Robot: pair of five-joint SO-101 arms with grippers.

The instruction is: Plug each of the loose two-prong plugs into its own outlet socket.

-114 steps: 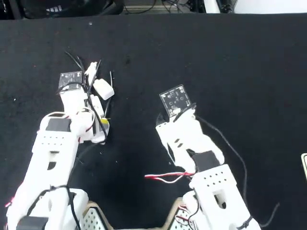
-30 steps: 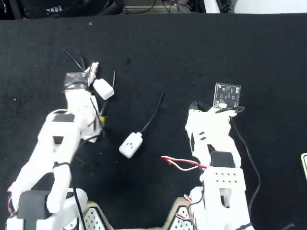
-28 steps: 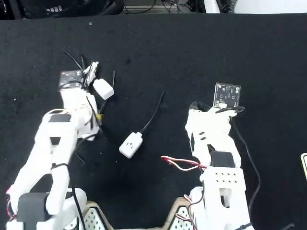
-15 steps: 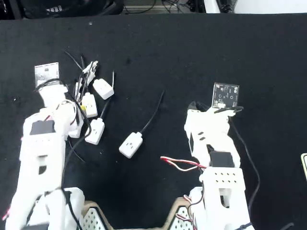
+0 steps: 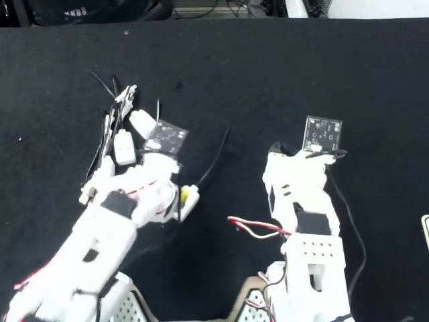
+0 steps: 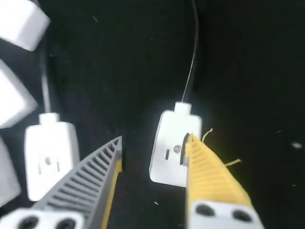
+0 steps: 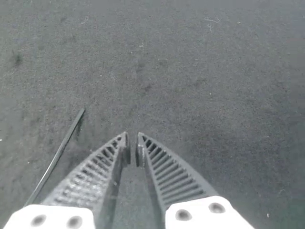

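Left end effector [image 6: 152,138] newly over lone outlet socket [image 6: 169,157], part open, empty; socket lengthwise along its cord [image 6: 192,62].

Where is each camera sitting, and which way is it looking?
High view: above the table, looking down; left arm and right arm show.
Left wrist view: on the left wrist, looking down past the open left gripper at an outlet socket.
Right wrist view: on the right wrist, looking down at the table past the shut right gripper.
High and left wrist views share the socket's cable.
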